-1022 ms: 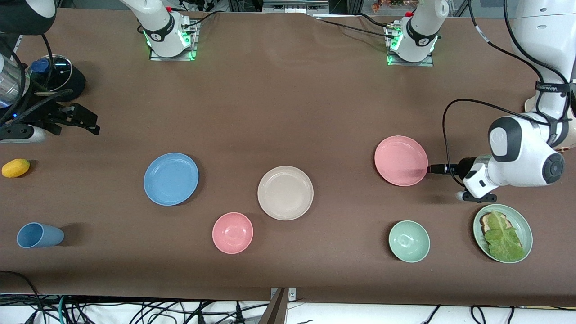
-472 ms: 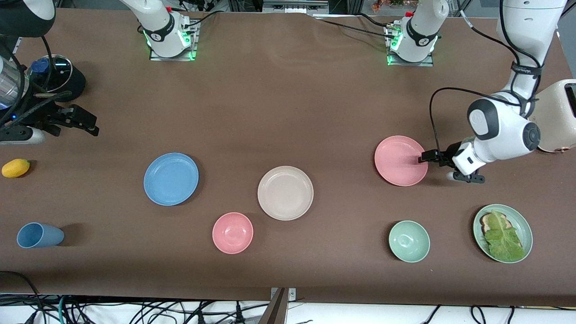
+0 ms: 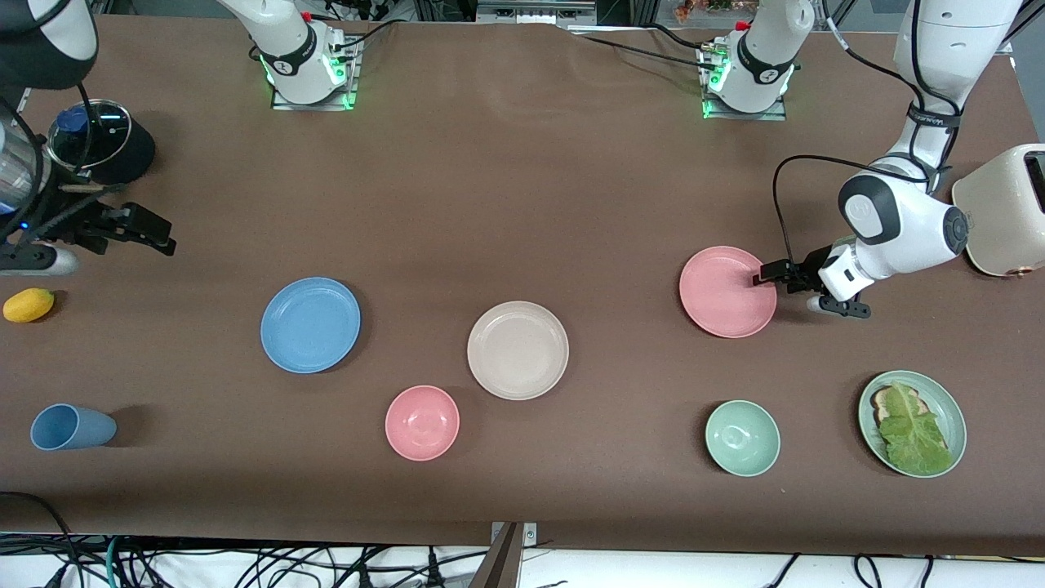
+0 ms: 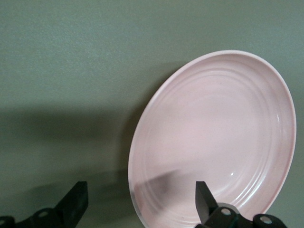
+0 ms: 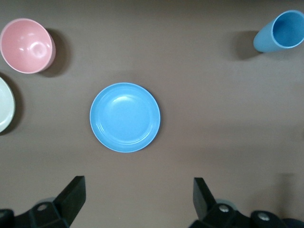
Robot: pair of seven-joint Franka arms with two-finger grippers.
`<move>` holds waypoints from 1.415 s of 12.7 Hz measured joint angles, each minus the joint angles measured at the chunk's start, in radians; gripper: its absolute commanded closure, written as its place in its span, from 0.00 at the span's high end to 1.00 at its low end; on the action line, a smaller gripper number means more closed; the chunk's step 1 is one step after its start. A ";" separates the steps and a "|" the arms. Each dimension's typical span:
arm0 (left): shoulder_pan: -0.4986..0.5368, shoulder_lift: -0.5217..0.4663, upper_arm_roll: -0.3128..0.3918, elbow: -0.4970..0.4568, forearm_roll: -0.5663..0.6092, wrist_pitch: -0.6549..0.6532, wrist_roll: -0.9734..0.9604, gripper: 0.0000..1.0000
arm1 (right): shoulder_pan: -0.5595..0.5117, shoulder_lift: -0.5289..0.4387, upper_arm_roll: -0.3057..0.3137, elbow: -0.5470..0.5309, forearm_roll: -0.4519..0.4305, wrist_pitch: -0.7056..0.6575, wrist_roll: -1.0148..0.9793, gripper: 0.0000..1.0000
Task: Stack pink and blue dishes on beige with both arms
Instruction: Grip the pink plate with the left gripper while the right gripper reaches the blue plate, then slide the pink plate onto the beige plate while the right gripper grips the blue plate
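The pink plate [image 3: 727, 291] lies flat toward the left arm's end of the table. My left gripper [image 3: 767, 273] is low at its rim and open. In the left wrist view the rim of the pink plate [image 4: 213, 137] passes between the fingers of the left gripper [image 4: 140, 204], one over the dish and one outside it, neither touching. The beige plate [image 3: 518, 349] sits mid-table and the blue plate [image 3: 310, 324] toward the right arm's end. My right gripper [image 3: 159, 235] hangs open and empty. From the right wrist view the blue plate [image 5: 125, 117] lies well below the right gripper [image 5: 137, 199].
A pink bowl [image 3: 422, 422], a pale green bowl [image 3: 742, 438] and a green plate with lettuce on toast [image 3: 912, 423] lie nearer the front camera. A blue cup [image 3: 72, 427], a yellow fruit [image 3: 28, 305], a lidded black pot [image 3: 98, 139] and a toaster [image 3: 1000, 211] stand at the ends.
The left arm swung toward its base and carried its gripper along the pink plate's edge until the rim came between the fingers. The right gripper drifted slightly. No dish moved.
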 measured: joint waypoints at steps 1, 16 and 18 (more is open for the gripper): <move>0.002 0.008 0.000 0.000 -0.011 0.010 0.011 0.74 | 0.002 0.027 0.002 0.000 -0.003 0.001 0.000 1.00; -0.020 0.016 -0.012 0.147 -0.017 -0.127 -0.123 0.00 | 0.002 0.146 -0.046 -0.251 -0.031 0.303 -0.172 1.00; -0.067 0.016 -0.037 0.203 -0.017 -0.136 -0.245 0.00 | 0.004 0.180 -0.045 -0.297 -0.031 0.405 -0.172 0.98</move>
